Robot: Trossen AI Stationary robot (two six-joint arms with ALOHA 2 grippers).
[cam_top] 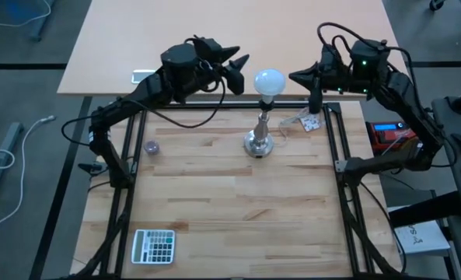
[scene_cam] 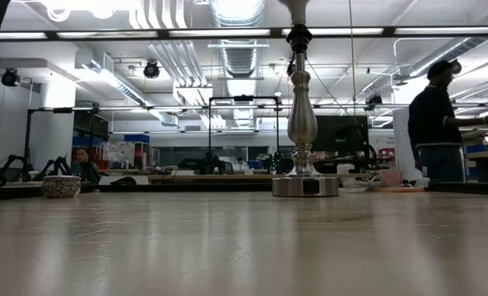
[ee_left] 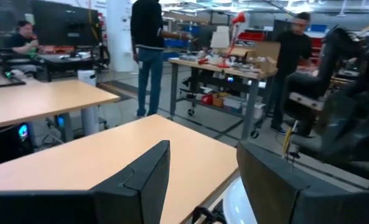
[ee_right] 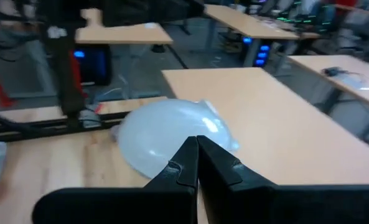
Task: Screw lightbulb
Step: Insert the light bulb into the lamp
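The bulb (cam_top: pixel 269 81) sits on top of the stand (cam_top: pixel 259 137), near the middle of the tabletop's (cam_top: pixel 230 202) far edge. The left gripper (cam_top: pixel 242 68) hangs just beside the globe, its fingers (ee_left: pixel 148 174) spread and gripping nothing. The right gripper (cam_top: pixel 296 77) waits on the other side with its fingers (ee_right: pixel 196 163) pressed shut and empty.

The slim stand looks top-heavy. If the left fingers close off-centre, or twist before the thread seats, they could tip the stand or cross-thread the base. Too light a grip on the smooth globe could slip round it instead of turning it. The right gripper's closed tip could knock the bulb if it drifts in.

The high view alone shows both grippers flanking the bulb. The low view shows the stand's foot flat on the tabletop but cuts off the bulb. The right wrist view shows the globe close ahead.
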